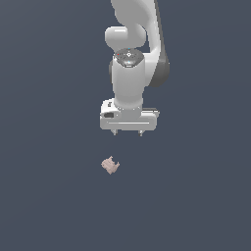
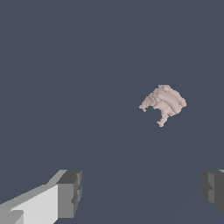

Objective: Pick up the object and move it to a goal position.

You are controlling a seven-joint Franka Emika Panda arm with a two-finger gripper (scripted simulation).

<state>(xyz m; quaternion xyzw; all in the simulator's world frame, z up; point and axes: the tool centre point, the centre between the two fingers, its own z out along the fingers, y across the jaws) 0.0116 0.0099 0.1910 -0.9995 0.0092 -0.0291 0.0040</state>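
The object (image 1: 111, 165) lies nearest the exterior camera, alone on the plain dark surface, whose edges and corners are out of view, so its place can only be given relative to the arm: it sits in front of the gripper (image 1: 128, 133) and slightly toward the exterior view's left of it, clearly apart and untouched. It is a pale pinkish-beige, jagged lump. In the wrist view the object (image 2: 163, 103) looks like a broad, ridged cap with a small stub hanging from one side; its longer axis seems to run across the cap, roughly along the line between the two fingertips (image 2: 70, 192), though the shape is too irregular to name a firm heading.

Behind it, the gripper hangs with its fingers spread wide and nothing between them, pointing down at the surface.

As for progress, I judge the task barely begun: nothing is grasped, the object is not yet between the fingers, and no goal marker shows. Aligning, descending, closing, lifting and carrying all remain.
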